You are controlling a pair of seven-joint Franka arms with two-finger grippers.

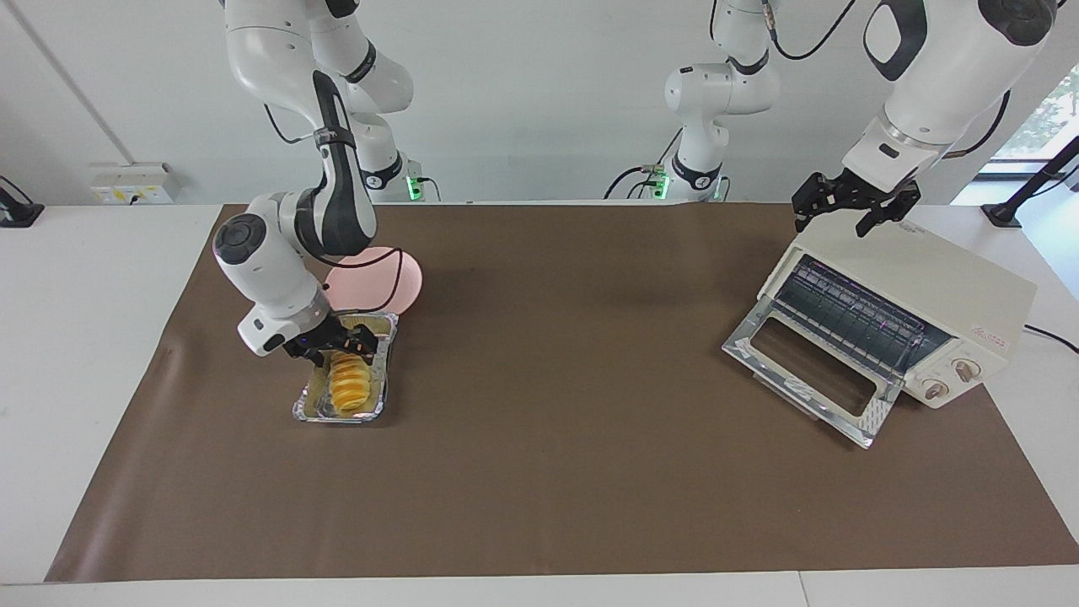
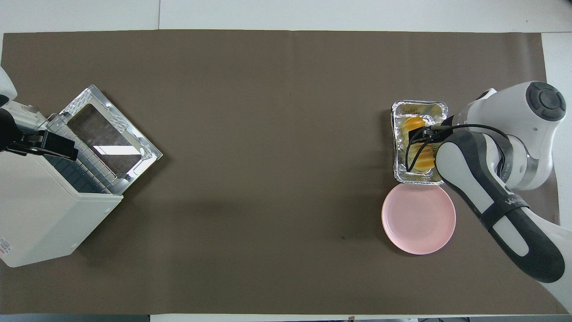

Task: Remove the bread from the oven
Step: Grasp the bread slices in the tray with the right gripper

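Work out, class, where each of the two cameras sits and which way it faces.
Facing view: high across the table, looking at both robots; arms show, cut off at the top, right gripper at the bread, left gripper over the oven.
Overhead view: above the table's middle, looking steeply down; only forearms show.
Shared: bread, foil tray, pink plate, oven, half a turn apart.

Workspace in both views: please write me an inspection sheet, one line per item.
Surface: brown mat over a white table.
Job's things: bread lies in the foil tray, outside the oven; oven door is dropped open.
Clutter: pink plate beside the tray, nearer to the robots.
Grippers: right gripper down at the bread; left gripper over the oven's top.
Cables: black cord from the oven.
Surroundings: white wall, wall socket box.
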